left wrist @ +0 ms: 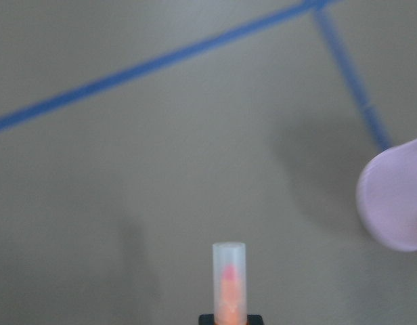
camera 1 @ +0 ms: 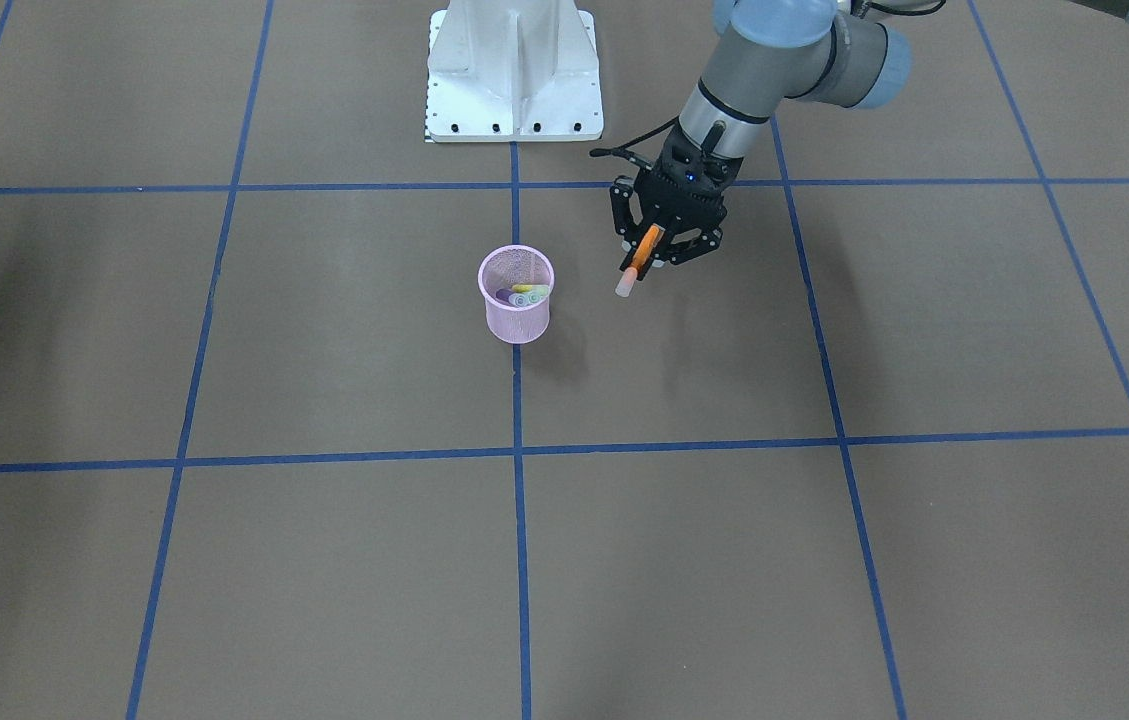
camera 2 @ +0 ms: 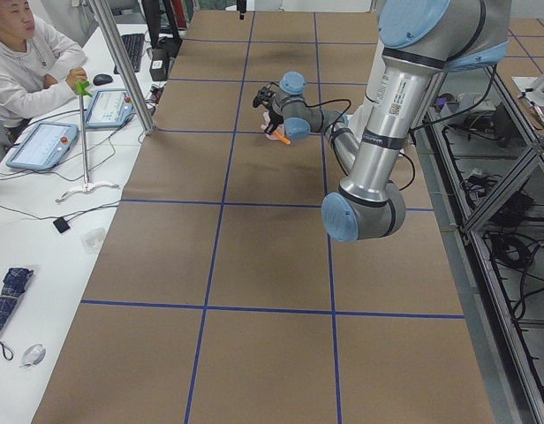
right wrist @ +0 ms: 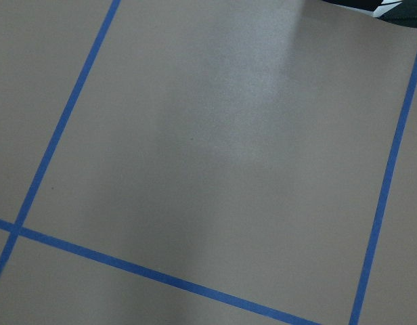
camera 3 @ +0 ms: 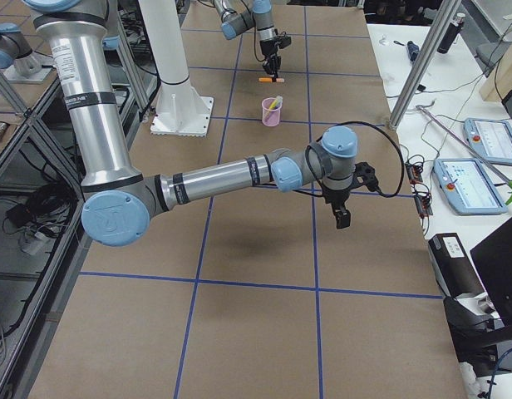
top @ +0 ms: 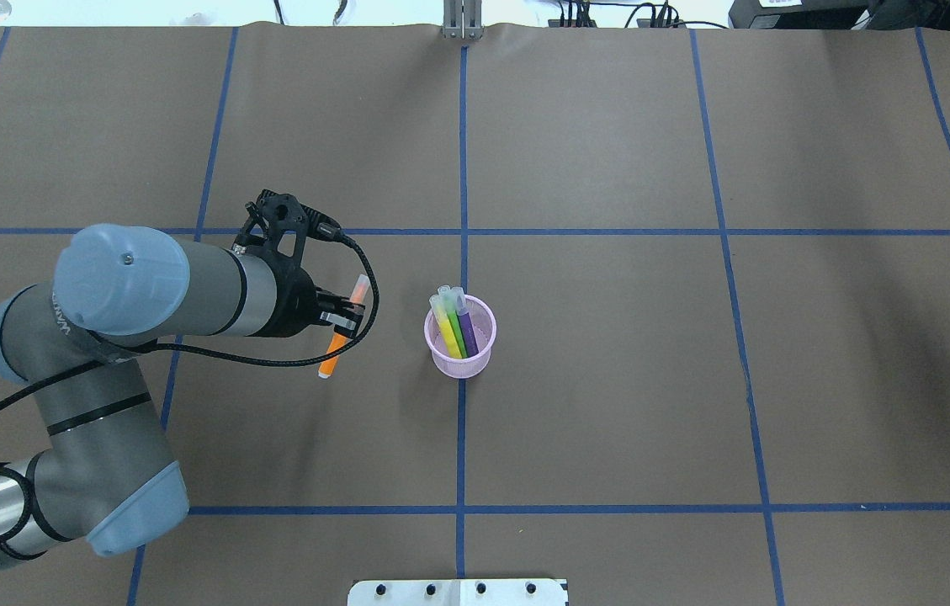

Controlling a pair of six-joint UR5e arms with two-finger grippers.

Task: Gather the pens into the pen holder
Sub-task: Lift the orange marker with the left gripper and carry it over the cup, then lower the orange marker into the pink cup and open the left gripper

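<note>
The pink mesh pen holder (top: 481, 353) stands upright on the centre blue line, with a yellow pen (top: 445, 330), a green pen (top: 457, 333) and a purple pen (top: 469, 330) leaning inside it. My left gripper (top: 343, 319) hovers to the holder's left, shut on the orange pen (top: 331, 358) near its middle. In the left wrist view the orange pen's pale cap (left wrist: 229, 271) points away over the table, and the pen holder (left wrist: 396, 203) sits at the right edge. My right gripper (camera 3: 342, 218) hangs over the far right of the table; it is open.
The robot's white base (camera 1: 514, 70) stands behind the pen holder (camera 1: 516, 305). Brown paper with blue tape lines (right wrist: 56, 139) covers the table. A person sits at a side desk (camera 2: 42, 132) with tablets, beyond the table's edge.
</note>
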